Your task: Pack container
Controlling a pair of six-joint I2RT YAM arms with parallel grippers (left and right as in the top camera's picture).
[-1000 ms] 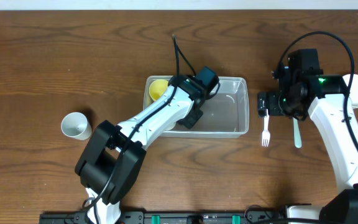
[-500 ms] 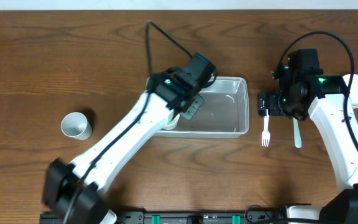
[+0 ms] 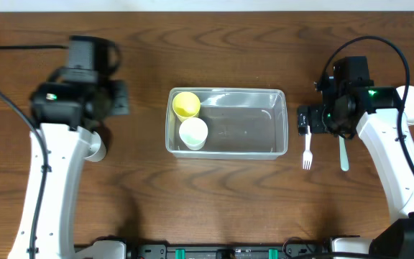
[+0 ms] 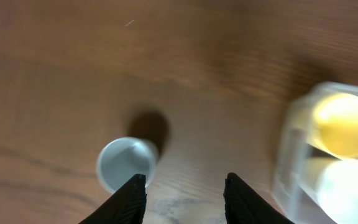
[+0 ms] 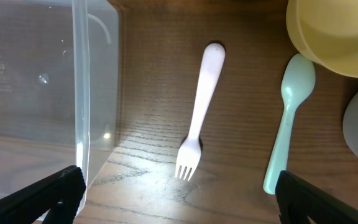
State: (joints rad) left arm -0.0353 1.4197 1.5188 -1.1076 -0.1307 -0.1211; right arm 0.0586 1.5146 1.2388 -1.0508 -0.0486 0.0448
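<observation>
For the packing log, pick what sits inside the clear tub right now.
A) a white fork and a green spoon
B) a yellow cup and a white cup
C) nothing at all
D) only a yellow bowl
B: the overhead view shows a yellow cup and a white cup at the left end of the container, while the fork and spoon lie outside it to the right.

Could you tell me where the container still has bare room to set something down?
In the container the middle and right end are bare, bordered by its right wall and the yellow cup and white cup crowding its left end. Outside that wall it is tight: fork and spoon lie there.
</observation>
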